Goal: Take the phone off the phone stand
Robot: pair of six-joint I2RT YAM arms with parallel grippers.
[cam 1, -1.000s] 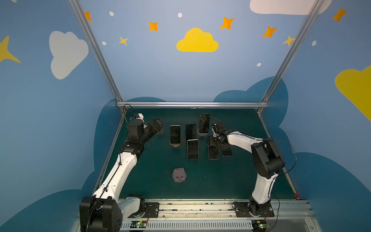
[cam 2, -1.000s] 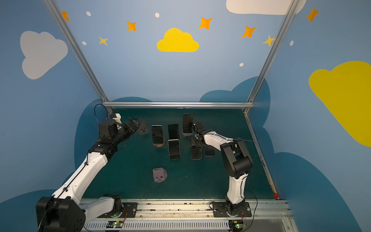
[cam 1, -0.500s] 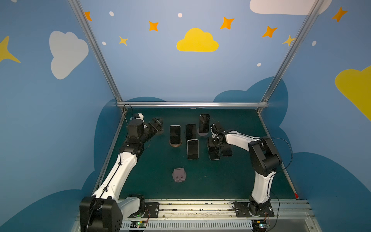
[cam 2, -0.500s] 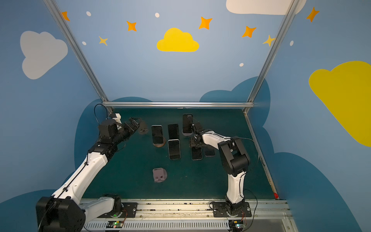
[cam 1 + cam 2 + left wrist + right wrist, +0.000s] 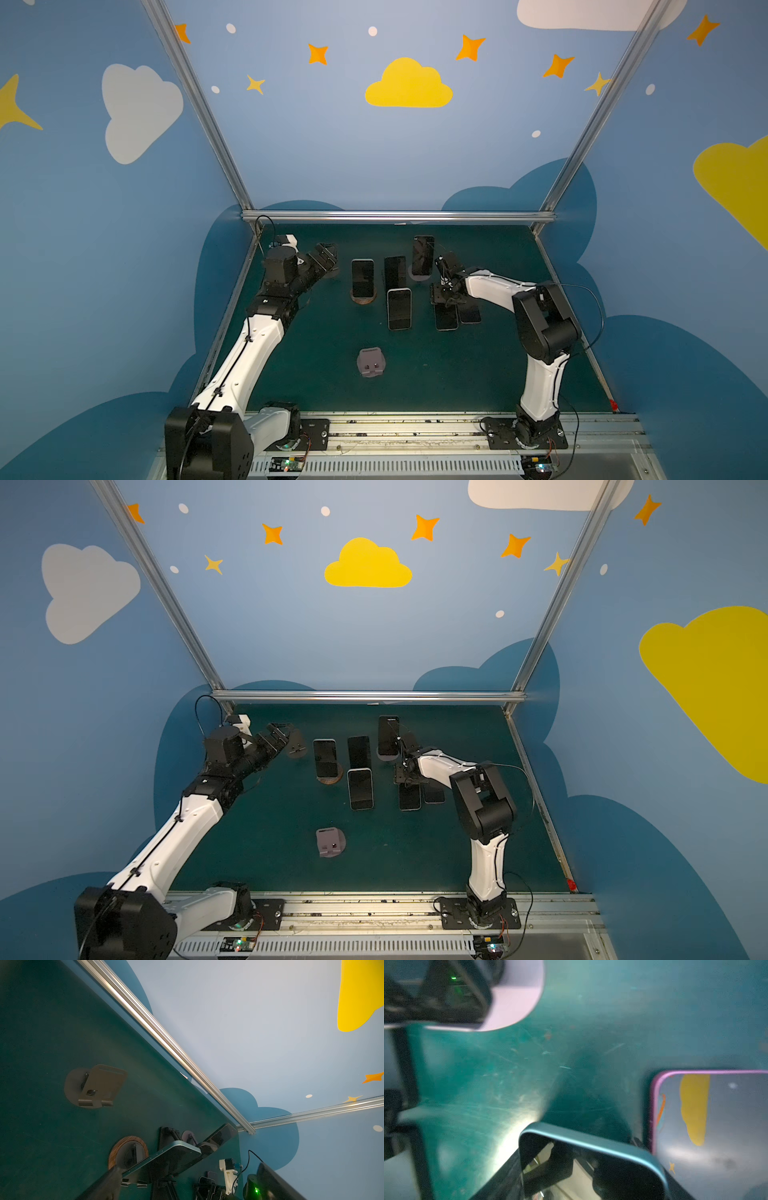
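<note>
- Green worktop (image 5: 478, 374) is crowded: your right tool (image 5: 443, 296) pinches the teal-edged phone (image 5: 446, 319) just beside the purple-edged phone (image 5: 471, 313).
- Lay it flat before letting go; left tool (image 5: 327, 255) hangs spread.

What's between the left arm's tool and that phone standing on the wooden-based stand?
An empty grey phone stand, right beside the open left tool; then bare green mat up to the phone. Clearest in a top view.
</note>
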